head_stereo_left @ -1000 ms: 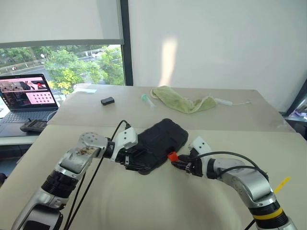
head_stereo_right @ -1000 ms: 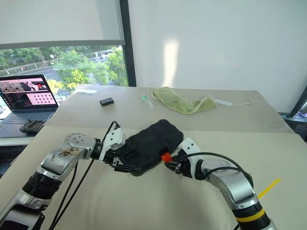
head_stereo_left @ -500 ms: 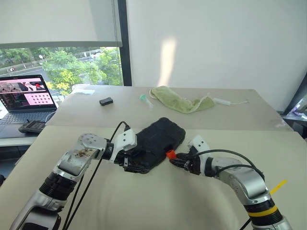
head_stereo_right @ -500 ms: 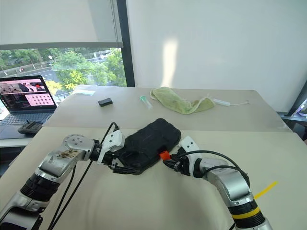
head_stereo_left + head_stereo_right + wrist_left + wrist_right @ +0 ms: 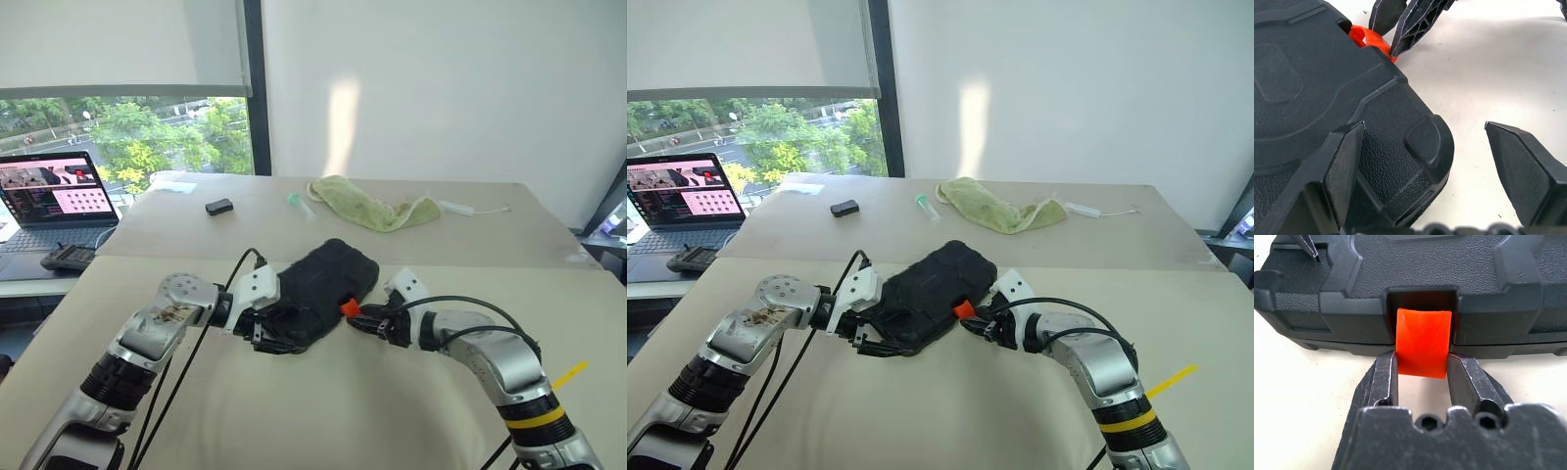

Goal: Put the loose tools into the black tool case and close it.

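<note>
Black tool case [image 5: 323,291] is lying closed, so I'm just pinching its orange latch [image 5: 1423,342] in my right jaws [image 5: 1422,377]; left jaws [image 5: 1435,188] are gaping wide around the case's corner.

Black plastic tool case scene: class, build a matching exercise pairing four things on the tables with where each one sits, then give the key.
Things:
1. black plastic tool case
2. orange latch
3. crumpled green cloth
4. open laptop

Places:
A. far table, by the wall
B. between the right gripper's fingers
C. side desk by the window
D. lid down, between both grippers, left gripper straddling one corner

Pairs: 1-D, 2-B, 3-A, 4-C
</note>
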Robot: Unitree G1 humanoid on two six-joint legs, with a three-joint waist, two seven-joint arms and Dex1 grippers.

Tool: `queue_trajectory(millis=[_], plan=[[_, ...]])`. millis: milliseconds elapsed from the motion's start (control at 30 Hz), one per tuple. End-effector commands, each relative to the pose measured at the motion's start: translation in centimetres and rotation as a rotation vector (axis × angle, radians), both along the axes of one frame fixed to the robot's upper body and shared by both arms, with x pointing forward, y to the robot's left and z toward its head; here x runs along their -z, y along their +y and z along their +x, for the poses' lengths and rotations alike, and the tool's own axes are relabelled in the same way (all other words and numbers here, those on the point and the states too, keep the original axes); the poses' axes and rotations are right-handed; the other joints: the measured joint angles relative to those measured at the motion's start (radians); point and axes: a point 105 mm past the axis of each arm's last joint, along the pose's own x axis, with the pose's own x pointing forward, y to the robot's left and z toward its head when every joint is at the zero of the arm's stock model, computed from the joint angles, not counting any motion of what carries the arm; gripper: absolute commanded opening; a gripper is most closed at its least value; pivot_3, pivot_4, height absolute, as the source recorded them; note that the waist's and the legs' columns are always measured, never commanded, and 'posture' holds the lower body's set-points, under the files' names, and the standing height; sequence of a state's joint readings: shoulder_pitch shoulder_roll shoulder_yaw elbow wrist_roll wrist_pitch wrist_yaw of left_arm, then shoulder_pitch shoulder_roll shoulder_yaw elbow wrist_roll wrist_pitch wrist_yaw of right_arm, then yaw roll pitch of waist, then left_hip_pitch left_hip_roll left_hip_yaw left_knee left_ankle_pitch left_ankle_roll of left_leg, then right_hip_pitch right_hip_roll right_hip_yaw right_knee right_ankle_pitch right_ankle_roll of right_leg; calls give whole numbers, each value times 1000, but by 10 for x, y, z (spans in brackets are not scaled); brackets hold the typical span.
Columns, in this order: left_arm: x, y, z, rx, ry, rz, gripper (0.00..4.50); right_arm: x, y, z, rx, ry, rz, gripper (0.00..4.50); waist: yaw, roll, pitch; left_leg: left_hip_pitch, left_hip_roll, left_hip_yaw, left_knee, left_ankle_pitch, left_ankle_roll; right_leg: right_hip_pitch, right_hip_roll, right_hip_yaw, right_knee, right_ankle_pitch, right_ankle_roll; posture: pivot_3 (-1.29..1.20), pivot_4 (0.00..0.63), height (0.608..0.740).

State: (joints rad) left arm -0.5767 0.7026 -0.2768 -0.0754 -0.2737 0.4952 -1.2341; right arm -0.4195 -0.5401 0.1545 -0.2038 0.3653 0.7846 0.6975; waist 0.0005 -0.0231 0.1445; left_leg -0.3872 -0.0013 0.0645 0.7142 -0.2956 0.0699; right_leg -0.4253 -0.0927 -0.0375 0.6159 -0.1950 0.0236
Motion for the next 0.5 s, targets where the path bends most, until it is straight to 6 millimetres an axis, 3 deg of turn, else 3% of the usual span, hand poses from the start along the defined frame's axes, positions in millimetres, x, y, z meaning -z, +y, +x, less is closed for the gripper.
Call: queue_trajectory(millis=[33,233,300,433,500], plan=[[23,8,-3,-30,76,61,4233,-15,-4,5,-9,-75,-17,1175,1,0,0,0,0,0,0,0,0,0,0,0,0,0,0,0,150,740],[25,7,-6,-31,81,56,4233,-16,0,11,-19,-112,-31,1175,1,0,0,1,0,0,-1,0,0,1,0,0,-1,0,0,0,150,740],[25,7,-6,-34,81,54,4233,-19,0,11,-19,-131,-16,2180,0,0,0,2,0,0,-1,0,0,1,0,0,-1,0,0,0,150,740],[25,7,-5,-41,81,51,4233,-23,-3,2,-33,-122,-20,3452,1,0,0,2,0,0,-1,0,0,1,0,0,-1,0,0,0,150,740],[25,7,-5,-44,80,50,4233,-29,-6,-5,-43,-113,-12,3452,1,1,0,1,0,0,-2,0,0,1,0,0,-1,0,0,0,150,740]])
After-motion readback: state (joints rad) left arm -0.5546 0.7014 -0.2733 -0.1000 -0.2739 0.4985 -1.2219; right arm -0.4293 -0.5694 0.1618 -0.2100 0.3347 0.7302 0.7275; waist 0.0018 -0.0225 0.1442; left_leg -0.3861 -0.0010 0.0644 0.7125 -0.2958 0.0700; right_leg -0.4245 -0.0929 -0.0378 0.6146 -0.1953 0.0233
